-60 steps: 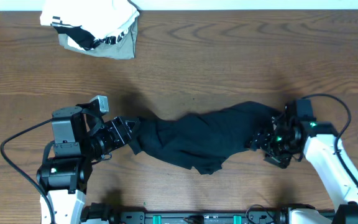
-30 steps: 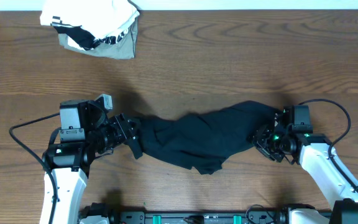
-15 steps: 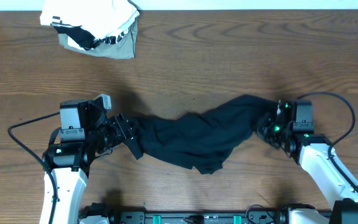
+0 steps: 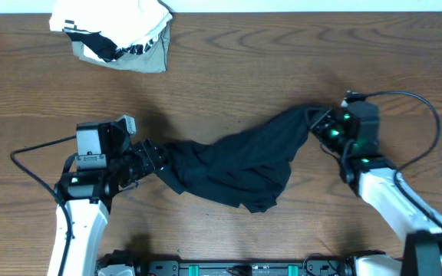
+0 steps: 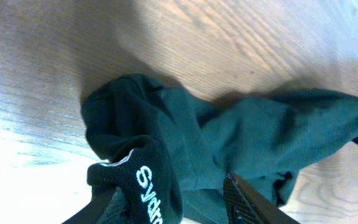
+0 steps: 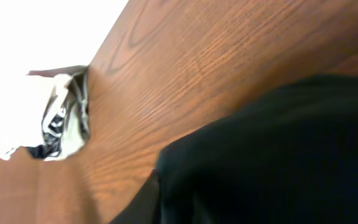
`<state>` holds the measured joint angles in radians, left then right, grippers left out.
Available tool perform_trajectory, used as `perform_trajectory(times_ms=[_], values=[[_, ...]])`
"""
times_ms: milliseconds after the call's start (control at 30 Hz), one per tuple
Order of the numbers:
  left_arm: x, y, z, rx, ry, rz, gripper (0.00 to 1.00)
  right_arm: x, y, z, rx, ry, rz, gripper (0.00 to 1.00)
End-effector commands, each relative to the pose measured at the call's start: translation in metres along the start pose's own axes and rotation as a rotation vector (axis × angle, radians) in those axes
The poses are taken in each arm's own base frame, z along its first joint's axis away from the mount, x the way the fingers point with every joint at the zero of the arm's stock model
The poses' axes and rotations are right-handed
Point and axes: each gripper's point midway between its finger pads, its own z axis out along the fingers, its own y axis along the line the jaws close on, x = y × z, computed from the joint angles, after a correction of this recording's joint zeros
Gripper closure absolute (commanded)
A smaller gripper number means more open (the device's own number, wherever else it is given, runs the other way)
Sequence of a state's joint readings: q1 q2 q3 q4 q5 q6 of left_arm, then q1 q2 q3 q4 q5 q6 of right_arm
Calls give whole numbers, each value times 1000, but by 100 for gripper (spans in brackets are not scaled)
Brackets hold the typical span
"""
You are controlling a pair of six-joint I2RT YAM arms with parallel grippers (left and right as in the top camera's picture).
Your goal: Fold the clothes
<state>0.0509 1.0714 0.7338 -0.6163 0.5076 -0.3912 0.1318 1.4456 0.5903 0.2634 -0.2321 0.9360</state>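
R tool has shifted up-frame since prev. frame, dragging the clothes w/ it, closed tight on their frame-right end. L tool pinches the frame-left end. Clothes lie stretched across bench centre.

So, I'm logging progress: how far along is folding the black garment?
Done: nothing folded; the black garment is a crumpled, bunched strip. In hand: the left gripper and right gripper each pinch one end. Left: spreading it flat, then every fold.
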Motion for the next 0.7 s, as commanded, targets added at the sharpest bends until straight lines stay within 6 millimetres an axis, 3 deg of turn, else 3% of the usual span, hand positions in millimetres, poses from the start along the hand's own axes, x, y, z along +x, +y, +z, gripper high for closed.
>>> perform_trajectory(times_ms=[0, 67, 200, 400, 567, 667], values=[[-4, 7, 4, -32, 1, 7, 52, -9, -3, 14, 40, -80, -44, 72], [-3, 10, 9, -41, 19, 17, 52, -12, 2, 21, 11, -97, -90, 56], [-1, 15, 17, -54, 51, 26, 53, -21, 11, 23, -5, -101, -216, 42], [3, 21, 25, -69, 87, 30, 53, -36, 26, 15, 35, 18, -342, 36], [3, 22, 25, -69, 91, 55, 53, -58, 33, -14, 150, 84, -402, 25], [3, 22, 25, -69, 91, 55, 53, -51, 22, -31, 248, 160, -400, 22]])
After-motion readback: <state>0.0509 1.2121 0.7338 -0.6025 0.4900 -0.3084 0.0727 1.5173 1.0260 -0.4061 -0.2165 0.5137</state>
